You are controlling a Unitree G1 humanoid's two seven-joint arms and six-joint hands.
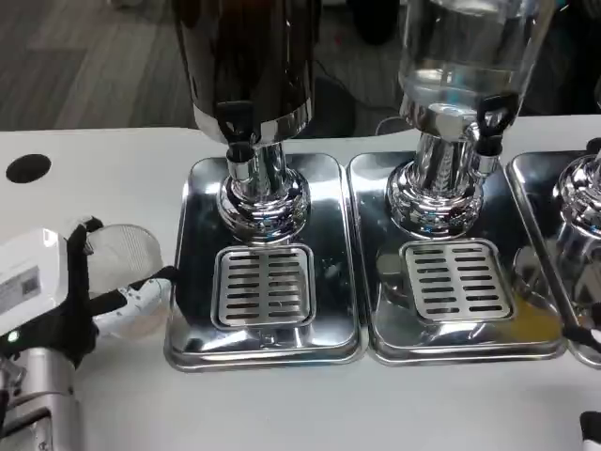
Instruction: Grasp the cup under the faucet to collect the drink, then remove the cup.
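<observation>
clear, faintly frosted cup (127,252) at the near left, wrapped by black and white fingers of the left hand (70,291). mirror-silver trays (188,282) with pale slotted grilles (263,285). dark glossy dispenser (249,56) at far left, clear one (465,47) to its right, black taps (237,122). white table (103,164).

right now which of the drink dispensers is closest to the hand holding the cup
The dark-bodied dispenser on the leftmost steel drip tray. It stands nearest the left hand, which holds the clear plastic cup; the clear-tank dispenser is farther right.
</observation>
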